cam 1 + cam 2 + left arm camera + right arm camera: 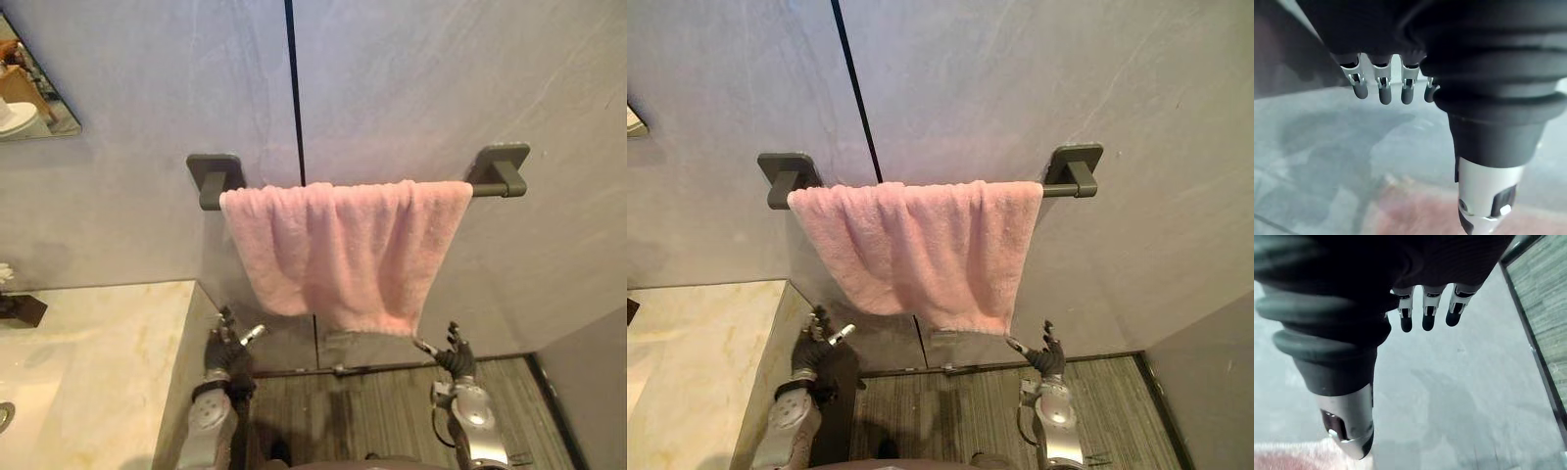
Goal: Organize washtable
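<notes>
One pink terry towel (343, 250) hangs over the dark grey wall rail (490, 189); below it, left hand (230, 351) and right hand (454, 354) show released, empty fingers.

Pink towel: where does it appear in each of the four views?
Left eye view: the pink towel hangs at the centre, over the dark rail.
Right eye view: centre, slightly to the left, on that rail.
Left wrist view: a blurred pinkish patch beside the left hand, probably its hem.
Right wrist view: pink pile beside the right hand.
Shared landmark: the grey wall behind it.
</notes>
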